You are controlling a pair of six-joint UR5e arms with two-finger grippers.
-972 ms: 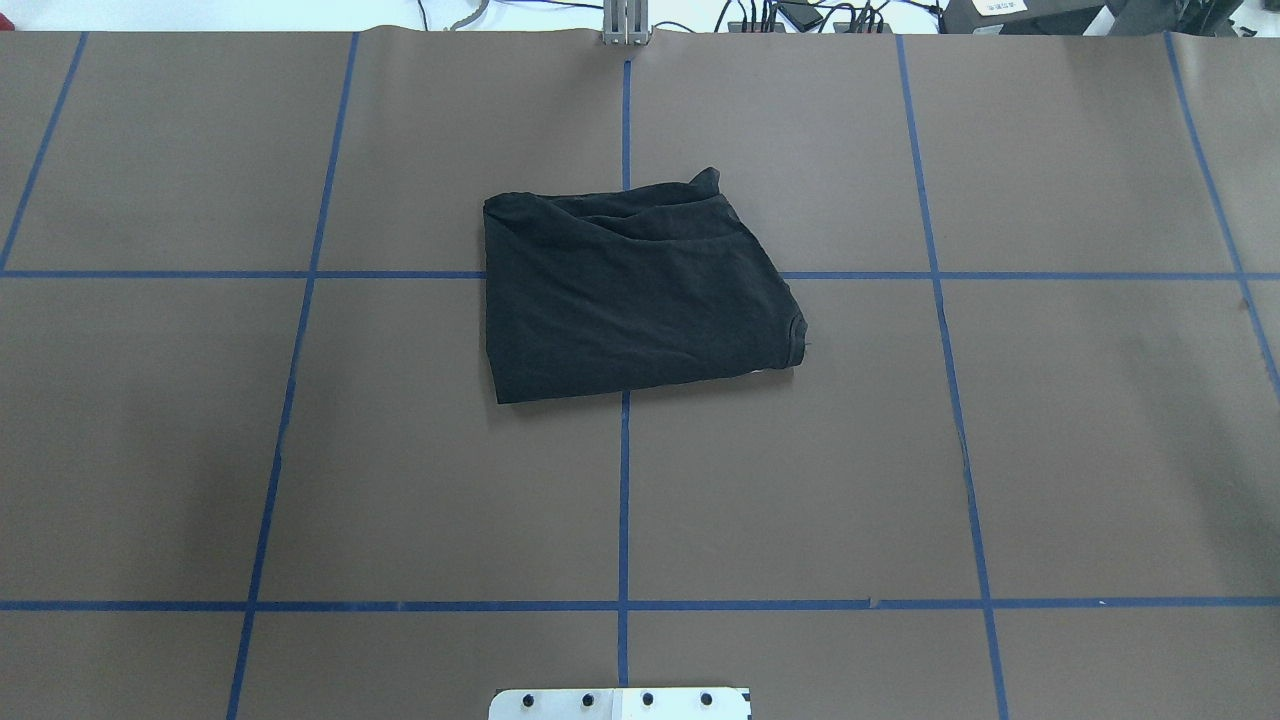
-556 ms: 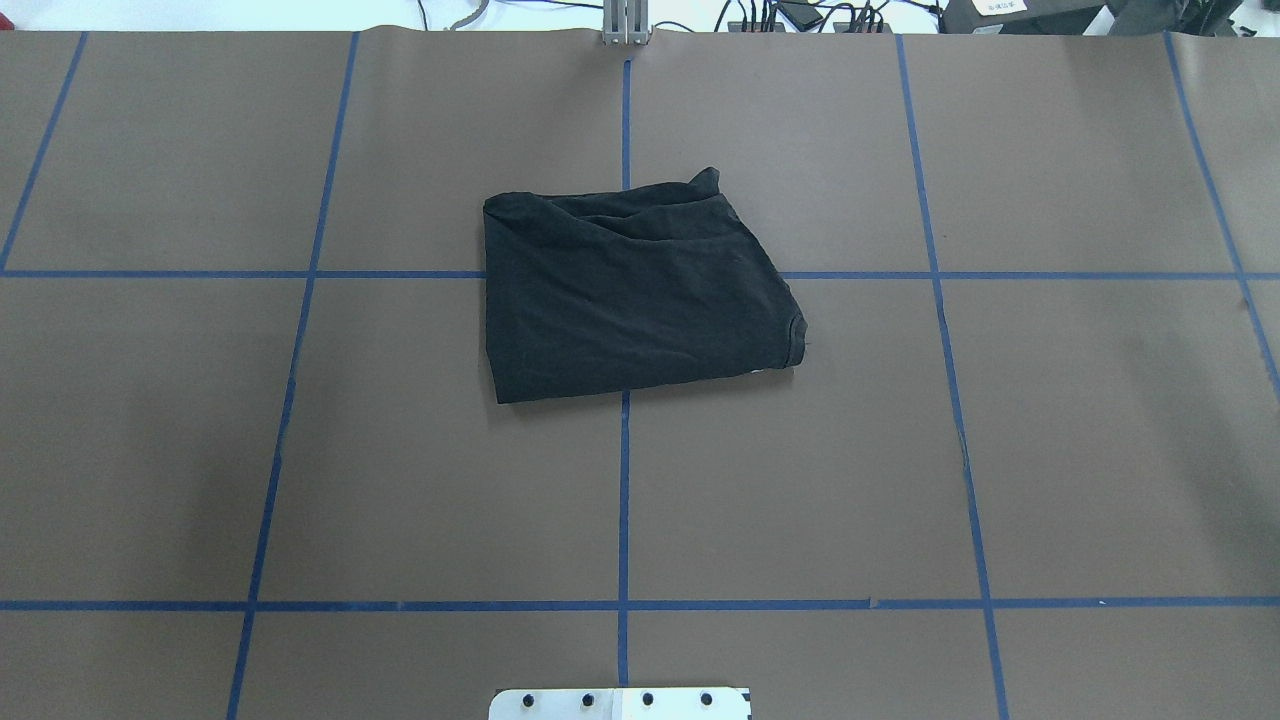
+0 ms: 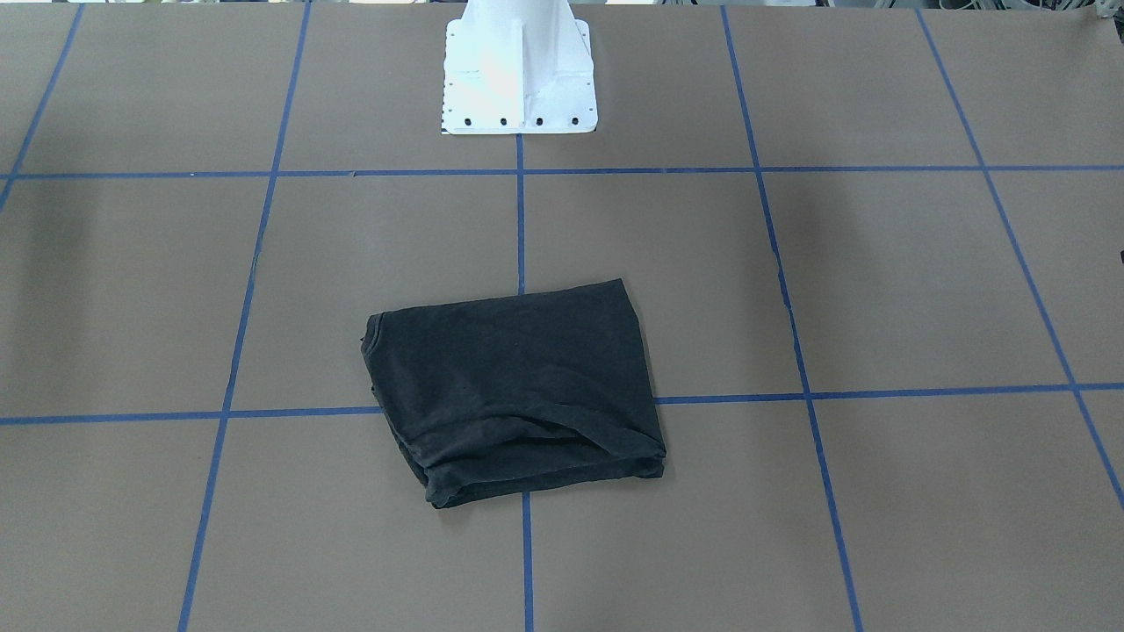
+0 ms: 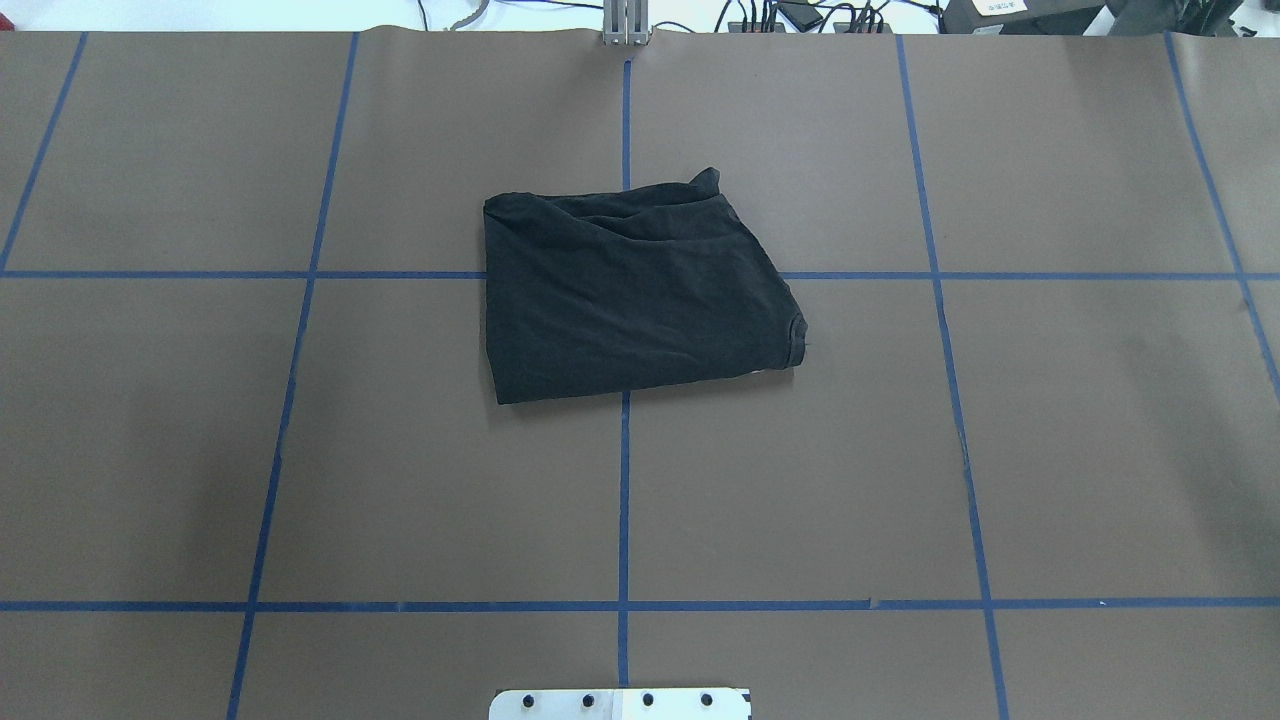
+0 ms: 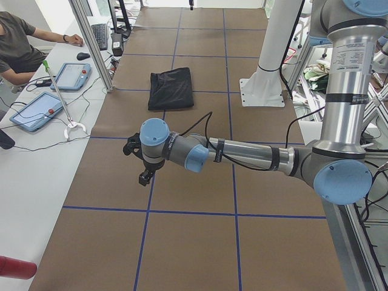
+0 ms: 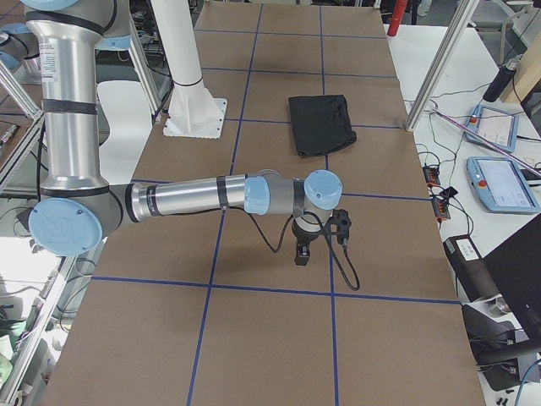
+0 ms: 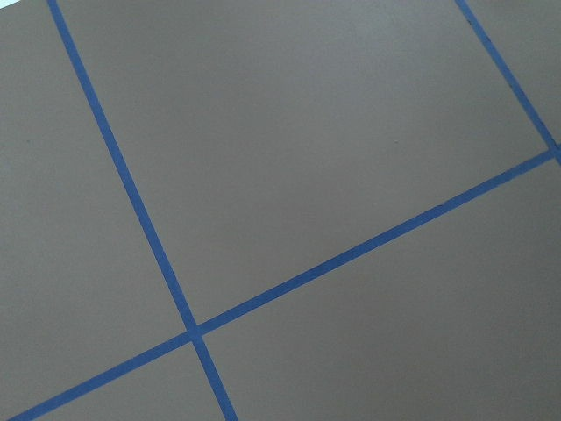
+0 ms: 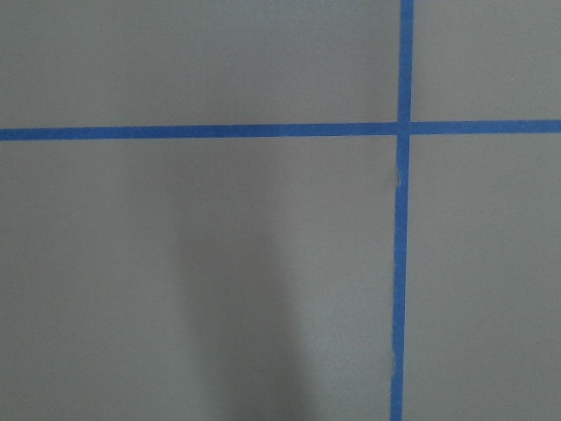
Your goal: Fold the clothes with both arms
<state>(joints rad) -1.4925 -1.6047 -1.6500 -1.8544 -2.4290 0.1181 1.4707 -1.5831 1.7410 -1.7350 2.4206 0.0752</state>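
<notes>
The clothes [image 4: 630, 290] are one black T-shirt lying folded into a rough rectangle at the table's middle, across a blue tape crossing; no print shows. It also appears as a dark bundle [image 3: 518, 395] in the front view and far off [image 5: 171, 86] [image 6: 319, 123] in both side views. My left gripper [image 5: 145, 177] hangs over bare table well away from the shirt, and my right gripper [image 6: 302, 256] does the same on the other side. Neither shows in the overhead or front view, but both are open. Both wrist views show only brown table and blue tape.
The white base plate [image 4: 620, 703] sits at the table's near edge. Blue tape lines [image 4: 623, 500] grid the brown table. A side desk holds tablets [image 5: 36, 109] with a seated person [image 5: 12, 42] behind it; metal frame posts [image 5: 91, 42] stand at the table's edge.
</notes>
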